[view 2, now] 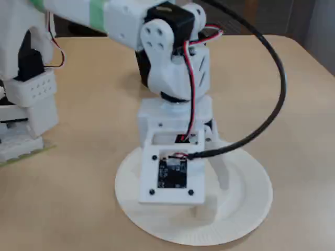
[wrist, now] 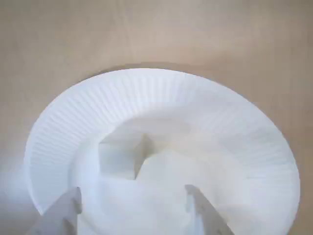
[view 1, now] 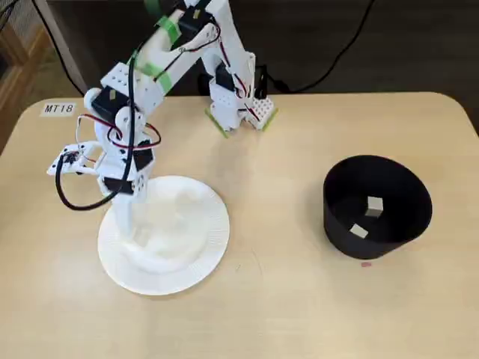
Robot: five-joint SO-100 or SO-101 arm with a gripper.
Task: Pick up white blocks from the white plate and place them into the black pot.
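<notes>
The white plate [view 1: 203, 247] lies on the left of the table in a fixed view. Its ribbed rim also shows in the wrist view [wrist: 161, 88] and in another fixed view [view 2: 251, 209]. One white block sits just off the plate's middle. My gripper [wrist: 133, 198] is open and low over the plate, its fingertips [wrist: 193, 196] on either side just short of the block. In a fixed view the gripper [view 1: 137, 232] reaches down onto the plate's left part. The black pot [view 1: 408, 206] stands at the right and holds two white blocks [view 1: 375, 206].
The arm's base [view 1: 239, 105] stands at the table's far edge, with black cables behind it. A label reading MT18 [view 1: 58, 108] is stuck at the far left. A small pink mark [view 1: 365, 263] lies in front of the pot. Bare tabletop separates plate and pot.
</notes>
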